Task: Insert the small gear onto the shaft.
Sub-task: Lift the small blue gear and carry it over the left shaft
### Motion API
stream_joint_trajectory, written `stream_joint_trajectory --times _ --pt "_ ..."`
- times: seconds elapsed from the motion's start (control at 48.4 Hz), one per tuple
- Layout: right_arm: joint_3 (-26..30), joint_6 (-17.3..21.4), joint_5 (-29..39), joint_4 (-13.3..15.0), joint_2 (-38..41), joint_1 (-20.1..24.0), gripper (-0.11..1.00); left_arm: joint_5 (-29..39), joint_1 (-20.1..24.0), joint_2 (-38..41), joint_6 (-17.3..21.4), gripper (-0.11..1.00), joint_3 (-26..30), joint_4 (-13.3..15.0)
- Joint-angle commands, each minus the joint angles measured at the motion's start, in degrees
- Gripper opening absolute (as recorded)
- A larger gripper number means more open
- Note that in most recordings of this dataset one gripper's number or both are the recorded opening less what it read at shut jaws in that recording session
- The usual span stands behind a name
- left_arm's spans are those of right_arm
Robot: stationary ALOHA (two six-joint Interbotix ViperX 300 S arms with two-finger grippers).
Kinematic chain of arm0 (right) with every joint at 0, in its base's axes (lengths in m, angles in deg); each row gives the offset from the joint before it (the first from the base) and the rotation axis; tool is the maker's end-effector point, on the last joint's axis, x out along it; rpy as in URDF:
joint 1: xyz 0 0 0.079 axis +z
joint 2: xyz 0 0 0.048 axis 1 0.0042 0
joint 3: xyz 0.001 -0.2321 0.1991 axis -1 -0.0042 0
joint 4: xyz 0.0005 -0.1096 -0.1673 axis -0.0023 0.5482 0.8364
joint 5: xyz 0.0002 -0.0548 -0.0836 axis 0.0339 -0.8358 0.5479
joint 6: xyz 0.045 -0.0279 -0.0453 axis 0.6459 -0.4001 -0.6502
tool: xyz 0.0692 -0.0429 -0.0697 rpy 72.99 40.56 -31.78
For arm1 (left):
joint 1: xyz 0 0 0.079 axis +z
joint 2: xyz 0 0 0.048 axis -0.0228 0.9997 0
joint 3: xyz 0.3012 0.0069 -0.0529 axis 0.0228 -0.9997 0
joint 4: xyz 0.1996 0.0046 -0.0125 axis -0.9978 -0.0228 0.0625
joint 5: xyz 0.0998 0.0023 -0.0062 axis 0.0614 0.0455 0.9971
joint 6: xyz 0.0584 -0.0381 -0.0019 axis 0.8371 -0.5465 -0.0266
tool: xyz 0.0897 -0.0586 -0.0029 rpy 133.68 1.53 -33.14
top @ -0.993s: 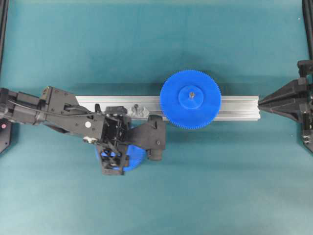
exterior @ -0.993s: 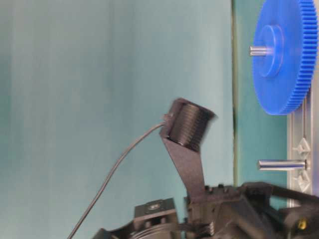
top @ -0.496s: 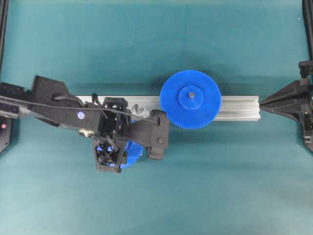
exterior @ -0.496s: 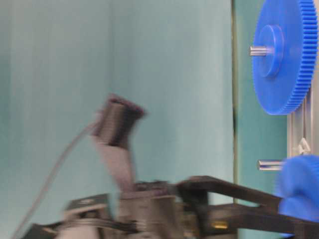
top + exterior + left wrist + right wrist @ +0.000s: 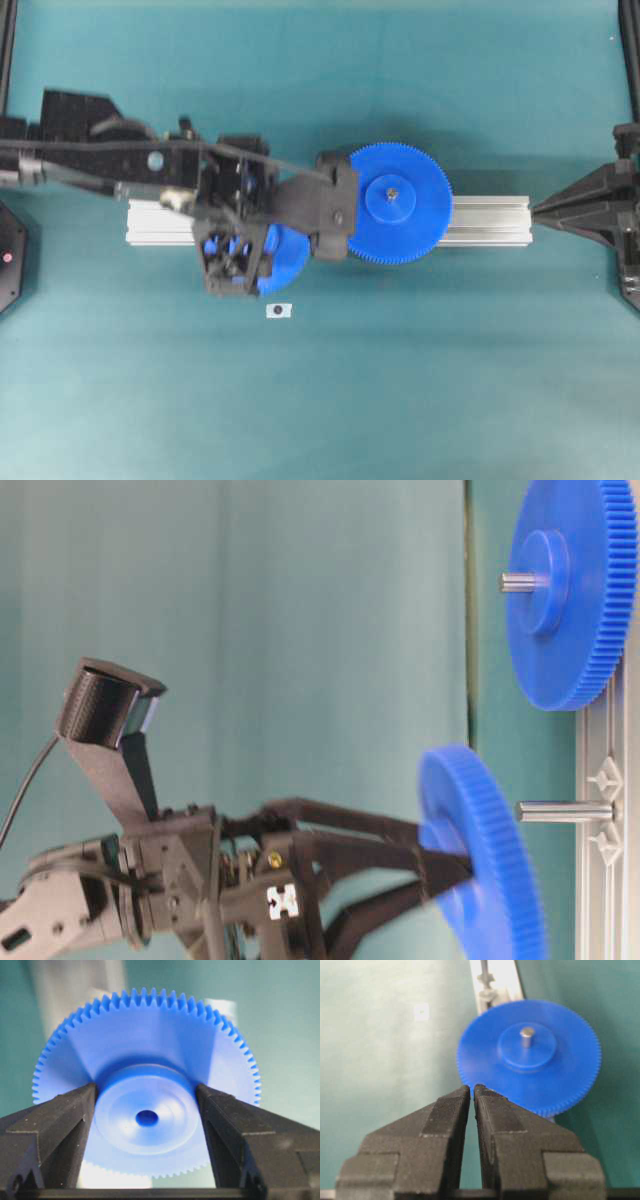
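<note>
I have swung the left gripper (image 5: 146,1110) up over the rail (image 5: 480,220). It clamps the small gear (image 5: 145,1085) by its hub, the shaft (image 5: 565,811) just ahead. The right gripper (image 5: 472,1091) sits closed.

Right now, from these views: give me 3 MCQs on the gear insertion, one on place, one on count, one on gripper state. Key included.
1. Where is the small gear?
A. Seated on the shaft
B. Held by its hub in the left gripper, not yet on the shaft
C. Lying flat on the mat

2. How many blue gears are in view?
A. One
B. Two
C. Three

3. What state is the right gripper in?
A. Shut, empty
B. Wide open
C. Clamped on the larger gear

Key: 1 B, the fingers grip the hub and the table-level view shows the pin bare beside the gear. 2 B, the small one plus the larger gear mounted on the rail. 3 A, its wrist view shows the jaws nearly touching with nothing between them.
</note>
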Motion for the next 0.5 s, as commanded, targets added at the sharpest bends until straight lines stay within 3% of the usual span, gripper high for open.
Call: stream_joint_trajectory --times 0.0,0.145,0.476 --pt "0.6 0.4 -0.4 0.1 -0.1 -1.0 0.17 -0.7 1.1 -1.2 1.8 0.70 1.8 -0.4" --pt "0.6 0.4 -0.3 0.1 -1.0 -1.8 0.17 -3.4 2.5 0.9 3.7 0.70 1.6 -0.2" --pt "0.4 0.4 -0.3 0.0 -1.4 -1.9 0.17 -8.2 3.9 5.0 4.0 0.70 1.1 -0.2"
